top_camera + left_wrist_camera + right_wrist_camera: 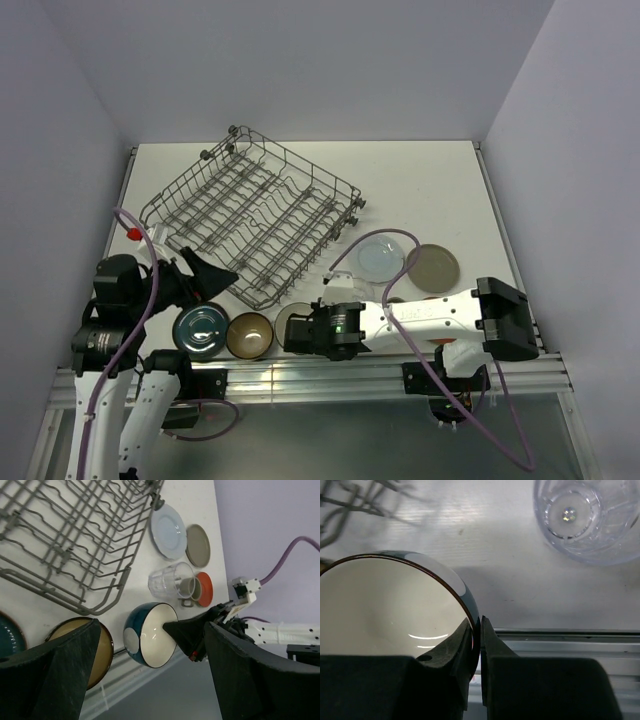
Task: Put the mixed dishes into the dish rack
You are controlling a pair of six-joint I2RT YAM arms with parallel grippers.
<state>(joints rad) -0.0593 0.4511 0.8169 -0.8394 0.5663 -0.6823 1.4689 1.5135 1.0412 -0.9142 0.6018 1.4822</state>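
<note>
Where R arm lies along near edge, right pincer [477,625]: jaws almost closed, clamped on the rim of the cream bowl [385,610], one finger inside and one outside.
Cream bowl: cream inside, dark teal outside w/ thin brown rim. It sits at the near edge of the counter [420,190], about mid-width. In L wrist view it is about upright w/ its mouth facing up. Can't tell if it's lifted off the counter.
Left pincer [152,625]: jaws spread wide, nothing btwn them, touching nothing. It is over the near-left part of the counter, just off the rack's near corner.
Dish rack [255,220]: grey wire, set at a slant on the far-left half of the counter. No dishes in it.
Dark teal dish [203,330]: flat on the counter at the near edge, left of centre.
Brown bowl [249,335]: upright, just right of the teal dish and just left of the cream bowl.
Clear glass [585,515]: upright, near the cream bowl on its far-right side, apart from it.
Grey mug [187,587]: right behind the glass, seen partly through it.
Red-orange saucer [205,589]: right beside the mug, partly hidden by it.
Pale blue plate [380,258]: flat, right of centre, just off the rack's right corner.
Grey-brown plate [432,268]: flat, up against the blue plate on its right-edge side.
</note>
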